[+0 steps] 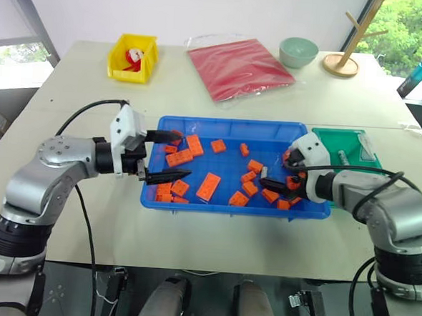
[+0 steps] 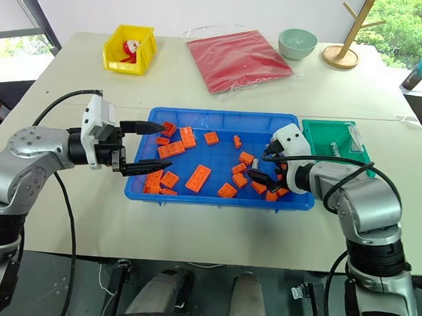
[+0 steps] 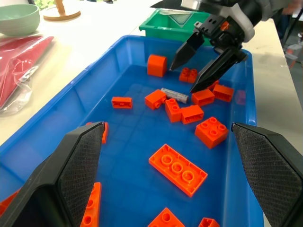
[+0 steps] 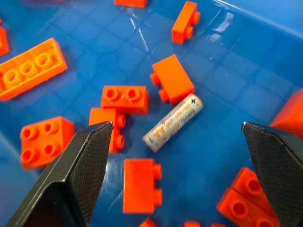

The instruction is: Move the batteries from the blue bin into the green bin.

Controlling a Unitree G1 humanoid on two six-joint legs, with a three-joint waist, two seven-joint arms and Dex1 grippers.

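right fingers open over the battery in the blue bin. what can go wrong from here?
1. The battery lies against an orange brick, with more bricks close beside it. The open right gripper may well pinch a brick along with it, or instead of it.
2. It is a smooth cylinder lying flat on the blue bin floor, so a finger nudge could roll it away.
3. The green bin is small; an early release may miss it.

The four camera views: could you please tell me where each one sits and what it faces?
Left and right eye views: head, looking down over both arms at the blue bin.
Left wrist view: behind the open left claw, facing the right claw.
Right wrist view: above the open right claw.
Both wrist views share the battery.
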